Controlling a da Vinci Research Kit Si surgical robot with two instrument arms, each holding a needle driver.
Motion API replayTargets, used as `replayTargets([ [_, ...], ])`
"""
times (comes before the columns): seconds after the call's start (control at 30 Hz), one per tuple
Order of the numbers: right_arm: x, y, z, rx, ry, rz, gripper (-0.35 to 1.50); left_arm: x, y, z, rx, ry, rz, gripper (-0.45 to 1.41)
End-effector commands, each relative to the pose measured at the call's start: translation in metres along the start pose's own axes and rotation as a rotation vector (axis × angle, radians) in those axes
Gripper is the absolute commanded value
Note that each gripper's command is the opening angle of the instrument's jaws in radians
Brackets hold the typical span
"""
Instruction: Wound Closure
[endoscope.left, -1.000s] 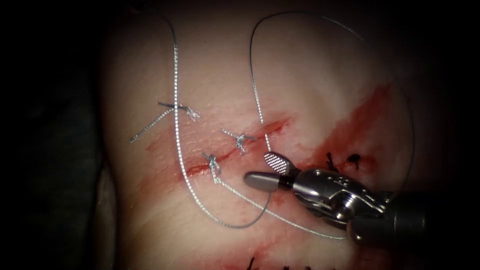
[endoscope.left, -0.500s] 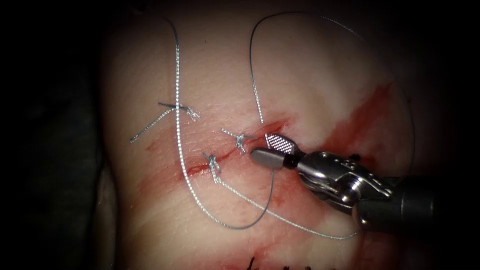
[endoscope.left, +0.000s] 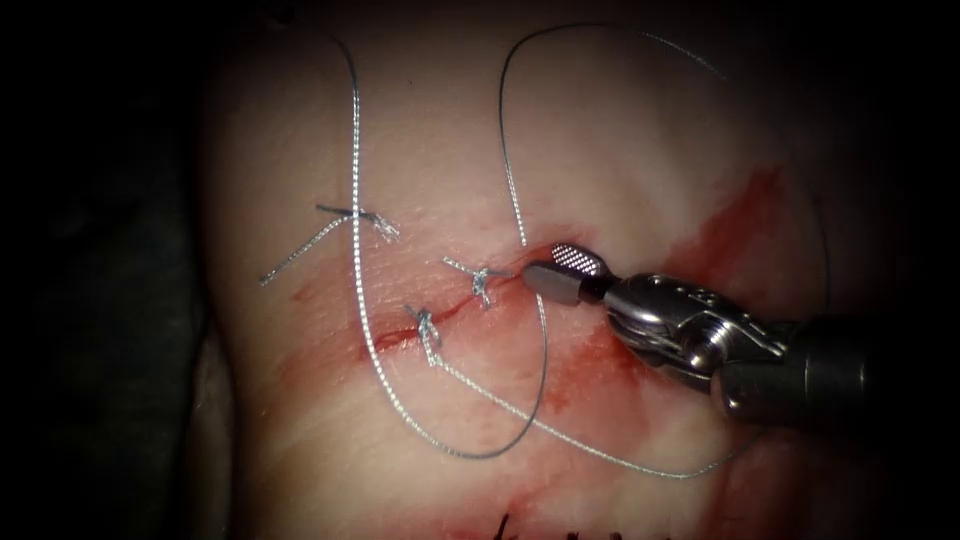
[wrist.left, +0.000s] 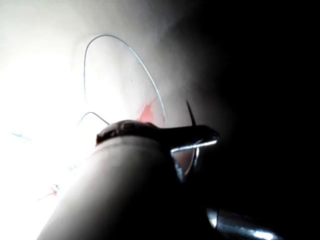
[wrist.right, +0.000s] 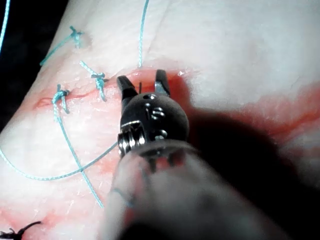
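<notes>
Endoscope view: right gripper (endoscope.left: 556, 270) is open at the cut's (endoscope.left: 440, 315) right end, astride the thread (endoscope.left: 352, 200), holding nothing. Left gripper (wrist.left: 192, 137) holds the needle (wrist.left: 191, 114), off the tissue (endoscope.left: 620, 150).

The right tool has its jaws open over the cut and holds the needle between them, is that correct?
Not quite. The right tool has its jaws open over the cut, but it holds nothing; the right wrist view shows the thread in the gap. The thread runs between its open jaws.
</notes>
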Motion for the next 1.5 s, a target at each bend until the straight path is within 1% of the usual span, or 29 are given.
replayTargets([
  [0.03, -0.0002, -0.0006, 0.0007, 0.004, 0.0, -0.002, 0.63, 0.0001, -0.0006, 0.0003, -0.001, -0.001, 0.001, -0.45],
  [0.1, -0.0005, -0.0009, 0.0006, 0.014, -0.009, 0.008, 0.66, 0.0, -0.0006, 0.0003, -0.001, -0.001, 0.0, -0.45],
  [0.13, -0.0007, -0.001, 0.0005, 0.022, -0.015, 0.005, 0.53, 0.0, -0.0006, 0.0003, -0.001, -0.001, 0.0, -0.45],
  [0.17, -0.0009, -0.001, 0.0005, 0.02, -0.022, 0.003, 0.47, 0.0, -0.0006, 0.0003, -0.001, -0.001, 0.0, -0.45],
  [0.2, -0.0011, -0.0008, 0.0006, 0.019, -0.023, 0.005, 0.36, 0.0, -0.0006, 0.0003, -0.001, -0.001, 0.0, -0.45],
  [0.23, -0.0011, -0.0008, 0.0006, 0.019, -0.023, 0.005, 0.36, 0.0, -0.0006, 0.0003, -0.001, -0.001, 0.0, -0.45],
  [0.27, -0.0012, -0.0004, 0.0008, 0.018, -0.025, 0.002, 0.27, 0.0, -0.0006, 0.0003, -0.002, -0.001, 0.0, -0.45],
  [0.3, -0.0013, -0.0002, 0.0008, 0.019, -0.025, 0.006, 0.26, 0.0, -0.0006, 0.0003, -0.002, -0.001, -0.001, -0.45],
  [0.4, -0.0016, 0.0005, 0.0009, 0.011, -0.032, 0.0, 0.07, 0.0, -0.0005, 0.0004, -0.002, -0.001, -0.002, -0.45],
  [0.43, -0.0016, 0.0005, 0.0009, 0.011, -0.032, 0.0, 0.07, 0.0, -0.0005, 0.0004, -0.002, -0.001, -0.002, -0.45],
  [0.47, -0.0017, 0.0007, 0.0011, 0.003, -0.039, -0.004, -0.18, 0.0, -0.0004, 0.0004, -0.002, -0.001, -0.003, -0.45],
  [0.5, -0.0017, 0.0007, 0.0011, 0.003, -0.039, -0.004, -0.18, 0.0, -0.0004, 0.0004, -0.002, -0.001, -0.003, -0.45],
  [0.53, -0.0019, 0.0007, 0.0011, -0.001, -0.043, -0.007, -0.35, -0.0001, -0.0004, 0.0005, -0.002, -0.001, -0.003, -0.45],
  [0.6, -0.0022, 0.0006, 0.001, 0.001, -0.047, -0.01, -0.35, -0.0001, -0.0004, 0.0005, -0.002, -0.001, -0.003, -0.45],
  [0.77, -0.0021, 0.0007, 0.0005, 0.006, -0.064, -0.011, -0.35, -0.0002, -0.0004, 0.0005, -0.003, -0.002, -0.004, -0.45],
  [0.87, -0.0016, 0.0012, -0.001, -0.008, -0.103, -0.014, -0.35, -0.0003, -0.0004, 0.0005, -0.003, -0.001, -0.003, -0.45],
  [0.9, -0.0016, 0.0019, -0.0024, -0.039, -0.14, -0.026, -0.35, -0.0005, -0.0006, 0.0006, -0.002, -0.003, -0.001, -0.45],
  [0.97, -0.0017, 0.0027, -0.0038, -0.062, -0.17, -0.039, -0.35, -0.0007, -0.0008, 0.0008, -0.002, -0.003, 0.001, -0.45],
  [1.03, -0.0021, 0.0046, -0.0072, -0.123, -0.251, -0.076, -0.35, -0.0009, -0.001, 0.001, -0.001, -0.005, 0.001, -0.45],
  [1.1, -0.0021, 0.0055, -0.0085, -0.145, -0.282, -0.092, -0.35, -0.0009, -0.001, 0.001, -0.002, -0.006, 0.0, -0.45],
  [1.13, -0.0021, 0.0068, -0.0102, -0.177, -0.311, -0.089, -0.35, -0.0009, -0.001, 0.001, 0.001, -0.009, -0.001, -0.45],
  [1.27, -0.0015, 0.0093, -0.0137, -0.282, -0.371, -0.094, -0.35, -0.0011, -0.0011, 0.001, 0.015, -0.012, -0.001, -0.45],
  [1.3, -0.0009, 0.0108, -0.0153, -0.327, -0.398, -0.093, -0.35, -0.0014, -0.0014, 0.0012, 0.023, -0.015, 0.002, -0.45],
  [1.33, -0.0007, 0.0113, -0.016, -0.34, -0.402, -0.094, -0.35, -0.0015, -0.0015, 0.0012, 0.022, -0.014, 0.003, -0.45],
  [1.37, -0.0007, 0.0113, -0.016, -0.34, -0.402, -0.094, -0.35, -0.0015, -0.0015, 0.0012, 0.022, -0.014, 0.003, -0.45],
  [1.4, -0.0001, 0.0125, -0.0173, -0.365, -0.402, -0.093, -0.35, -0.0017, -0.0017, 0.0014, 0.019, -0.019, 0.005, -0.45],
  [1.47, 0.0004, 0.0132, -0.0185, -0.38, -0.411, -0.093, -0.35, -0.0018, -0.0019, 0.0015, 0.017, -0.024, 0.004, -0.45],
  [1.5, 0.0004, 0.0132, -0.0185, -0.38, -0.411, -0.093, -0.35, -0.0018, -0.0019, 0.0015, 0.017, -0.024, 0.004, -0.45],
])
